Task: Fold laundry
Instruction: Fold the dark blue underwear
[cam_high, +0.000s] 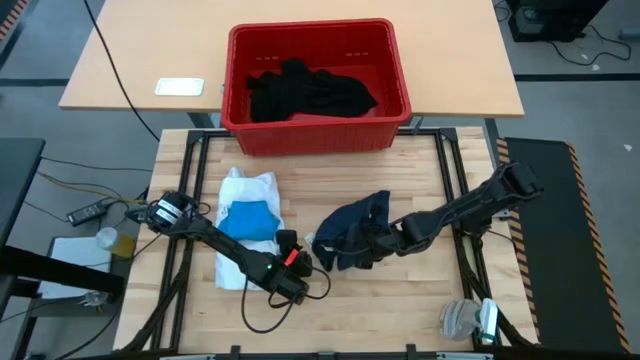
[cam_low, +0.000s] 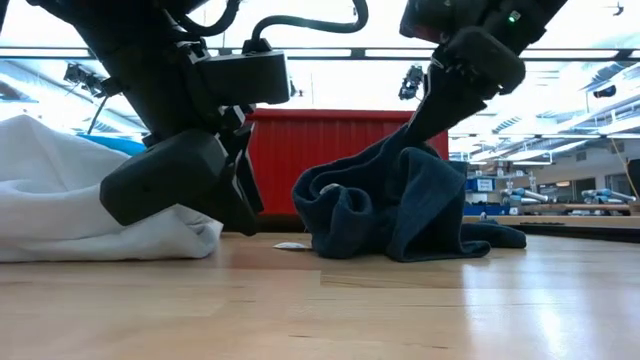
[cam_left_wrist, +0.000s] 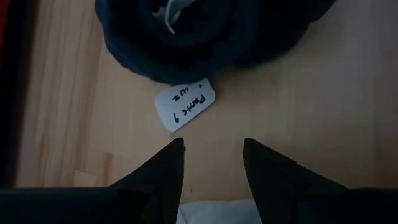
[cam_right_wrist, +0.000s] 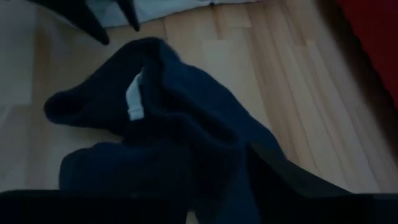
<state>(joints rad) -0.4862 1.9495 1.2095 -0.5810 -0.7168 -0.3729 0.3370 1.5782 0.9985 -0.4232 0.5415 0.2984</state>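
Note:
A dark blue garment (cam_high: 350, 235) lies crumpled at the table's middle, and its upper fold (cam_low: 405, 150) rises to my right gripper (cam_high: 372, 240), which comes at it from the right. My left gripper (cam_left_wrist: 213, 146) hovers open just left of the garment, over a white handwritten tag (cam_left_wrist: 185, 104) on the wood, with nothing between its fingers. A white shirt (cam_high: 245, 235) lies flat at the left with a bright blue piece (cam_high: 248, 218) on top. Black garments (cam_high: 310, 92) sit in the red crate (cam_high: 320, 135).
The red crate stands at the table's far edge. A black cable loop (cam_high: 270, 315) hangs from my left arm near the gripper. A grey bundle (cam_high: 465, 320) sits at the near right corner. Bare wood shows between the garment and the front edge.

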